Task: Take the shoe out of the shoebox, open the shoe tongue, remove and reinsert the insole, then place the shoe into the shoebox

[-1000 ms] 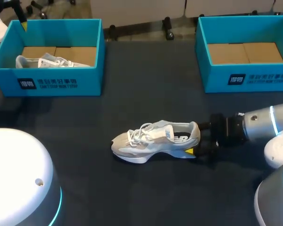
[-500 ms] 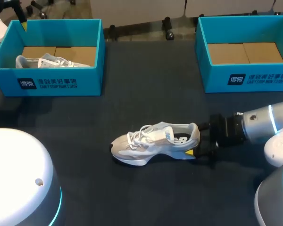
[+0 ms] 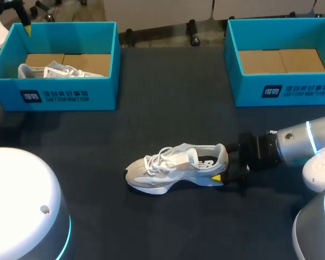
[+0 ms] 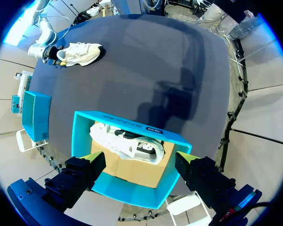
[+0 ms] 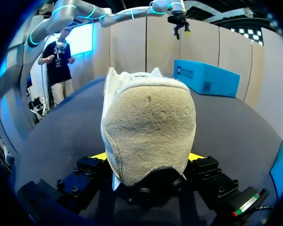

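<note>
My right gripper (image 3: pixel 222 168) was clamped on the heel of the white and beige mesh sneaker (image 3: pixel 176 167), one yellow-tipped finger at each side, with the sneaker positioned toe-left at the middle of the dark table (image 3: pixel 168 114). My left gripper (image 4: pixel 138 160) hung, fingers spread wide, above the teal cardboard shoebox (image 4: pixel 80 141) containing a second white sneaker (image 4: pixel 127 143)

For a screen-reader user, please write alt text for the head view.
The right gripper holds the heel of a white and beige sneaker standing on the dark table, toe towards the left. At the back, the left teal shoebox holds another sneaker; the right teal shoebox shows only its cardboard floor.
</note>
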Robot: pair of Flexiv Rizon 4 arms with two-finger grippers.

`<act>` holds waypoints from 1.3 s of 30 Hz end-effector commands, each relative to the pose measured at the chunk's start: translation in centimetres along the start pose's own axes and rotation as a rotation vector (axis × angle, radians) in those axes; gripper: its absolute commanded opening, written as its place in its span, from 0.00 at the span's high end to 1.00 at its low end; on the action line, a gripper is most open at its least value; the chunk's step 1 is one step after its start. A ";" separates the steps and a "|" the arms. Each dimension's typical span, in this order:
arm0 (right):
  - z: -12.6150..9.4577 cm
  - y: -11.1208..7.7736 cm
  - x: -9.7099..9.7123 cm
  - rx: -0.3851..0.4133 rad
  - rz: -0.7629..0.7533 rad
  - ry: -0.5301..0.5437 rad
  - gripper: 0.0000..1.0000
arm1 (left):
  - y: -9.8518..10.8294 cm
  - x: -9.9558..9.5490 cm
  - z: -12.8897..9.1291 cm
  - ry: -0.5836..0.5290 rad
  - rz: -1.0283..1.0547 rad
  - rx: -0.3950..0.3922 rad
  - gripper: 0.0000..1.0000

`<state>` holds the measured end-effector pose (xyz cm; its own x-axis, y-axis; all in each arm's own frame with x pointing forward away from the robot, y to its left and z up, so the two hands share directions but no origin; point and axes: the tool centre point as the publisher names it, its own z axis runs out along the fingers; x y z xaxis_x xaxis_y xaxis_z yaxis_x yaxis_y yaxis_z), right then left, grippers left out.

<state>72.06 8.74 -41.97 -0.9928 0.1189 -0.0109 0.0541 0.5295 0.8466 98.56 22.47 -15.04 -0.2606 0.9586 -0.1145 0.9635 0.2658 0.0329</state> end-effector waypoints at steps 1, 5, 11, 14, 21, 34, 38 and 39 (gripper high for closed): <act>0.9 0.0 0.3 0.005 0.001 -0.003 1.00 | -0.1 0.0 0.0 0.002 -0.001 -0.003 0.00; 1.3 0.2 0.4 0.002 -0.003 0.000 1.00 | -0.1 0.0 0.0 0.002 -0.001 -0.003 0.00; 1.6 0.3 0.5 0.007 -0.007 0.015 1.00 | -0.1 0.0 0.0 0.002 -0.001 -0.003 0.00; 1.6 0.3 0.5 0.007 -0.007 0.015 1.00 | -0.1 0.0 0.0 0.002 -0.001 -0.003 0.00; 1.6 0.3 0.5 0.007 -0.007 0.015 1.00 | -0.1 0.0 0.0 0.002 -0.001 -0.003 0.00; 1.6 0.3 0.5 0.007 -0.007 0.015 1.00 | -0.1 0.0 0.0 0.002 -0.001 -0.003 0.00; 1.6 0.3 0.5 0.007 -0.007 0.015 1.00 | -0.1 0.0 0.0 0.002 -0.001 -0.003 0.00; 1.6 0.3 0.5 0.007 -0.007 0.015 1.00 | -0.1 -0.3 0.0 -0.001 -0.052 0.011 0.00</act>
<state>71.75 9.58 -42.00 -0.9948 0.1013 -0.0096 0.0459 0.5311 0.8460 98.55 22.45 -15.04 -0.2649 0.9573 -0.1155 0.9623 0.2701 0.0319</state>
